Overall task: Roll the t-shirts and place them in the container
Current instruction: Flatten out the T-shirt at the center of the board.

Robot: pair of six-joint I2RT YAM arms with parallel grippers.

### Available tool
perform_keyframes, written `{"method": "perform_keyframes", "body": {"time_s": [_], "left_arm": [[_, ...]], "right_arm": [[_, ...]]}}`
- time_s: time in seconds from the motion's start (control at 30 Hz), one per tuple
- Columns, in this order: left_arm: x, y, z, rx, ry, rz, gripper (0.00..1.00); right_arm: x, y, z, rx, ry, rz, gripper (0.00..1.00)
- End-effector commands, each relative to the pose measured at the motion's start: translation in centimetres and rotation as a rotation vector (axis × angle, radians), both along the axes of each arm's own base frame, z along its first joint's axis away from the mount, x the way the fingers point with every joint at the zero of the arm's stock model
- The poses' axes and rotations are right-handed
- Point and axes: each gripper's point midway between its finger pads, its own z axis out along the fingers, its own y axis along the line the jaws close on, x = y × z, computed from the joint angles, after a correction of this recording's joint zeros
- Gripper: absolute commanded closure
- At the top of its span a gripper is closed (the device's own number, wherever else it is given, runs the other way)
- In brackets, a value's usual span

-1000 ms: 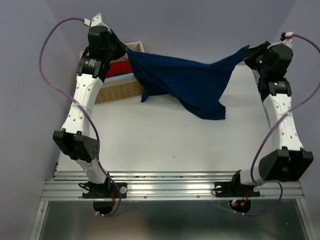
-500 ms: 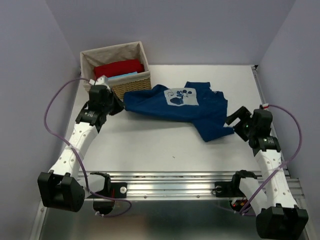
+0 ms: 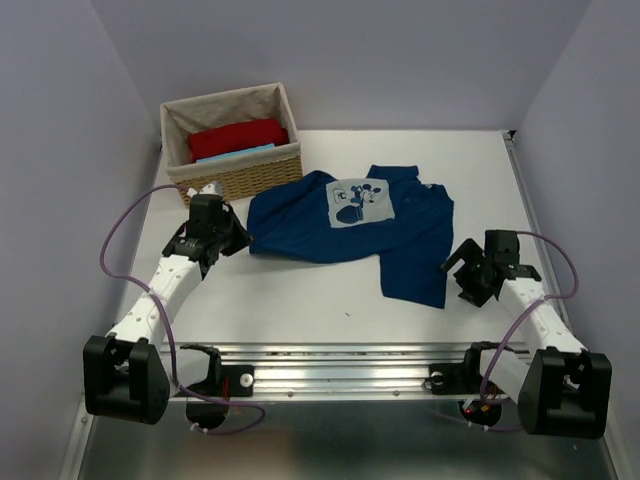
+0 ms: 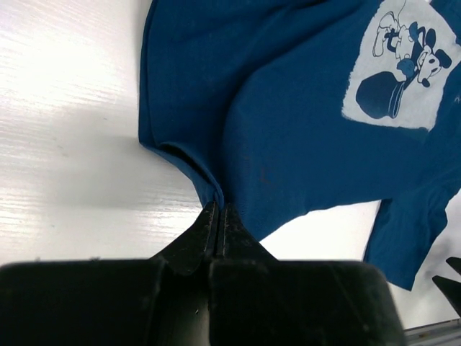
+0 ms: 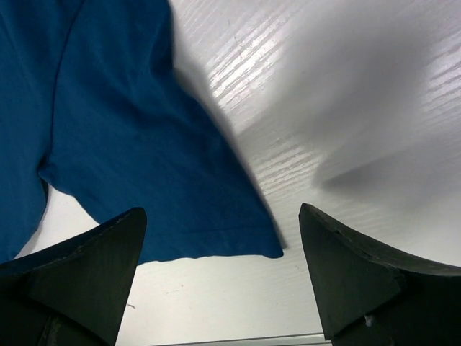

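Note:
A navy blue t-shirt [image 3: 300, 225] with a white cartoon print lies spread on the white table, print side up. My left gripper [image 3: 243, 238] is low at the shirt's left edge. In the left wrist view its jaws [image 4: 218, 209] are shut on a pinched fold of the t-shirt [image 4: 288, 130]. My right gripper [image 3: 455, 275] sits just off the shirt's lower right corner. In the right wrist view it [image 5: 221, 213] stands wide open above the hem corner of the t-shirt [image 5: 130, 130], holding nothing.
A wicker basket [image 3: 232, 181] with a cloth liner stands at the back left, close behind my left gripper. It holds a folded red t-shirt [image 3: 238, 138] and a light blue one [image 3: 245, 152]. The metal rail [image 3: 340, 375] runs along the near table edge.
The shirt, held stretched in the air between both grippers a second ago, now lies on the table. My right gripper has let go, opened and drawn back; the left has lowered, still gripping.

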Motion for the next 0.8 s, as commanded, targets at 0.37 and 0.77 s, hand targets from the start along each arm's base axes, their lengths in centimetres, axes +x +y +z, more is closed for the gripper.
{"method": "perform_keyframes", "body": {"time_s": [0.37,0.77], "left_arm": [[1.6,0.1,1.5,-0.009,-0.062,0.036,1.00],[1.6,0.3,1.6,-0.027,-0.065,0.071,1.00]], "right_arm": [[-1.1,1.6,-3.4,0.127,-0.026,-0.070,0.10],[6.1,4.6,-0.9,0.193,-0.167,0.003,0.36]]}}
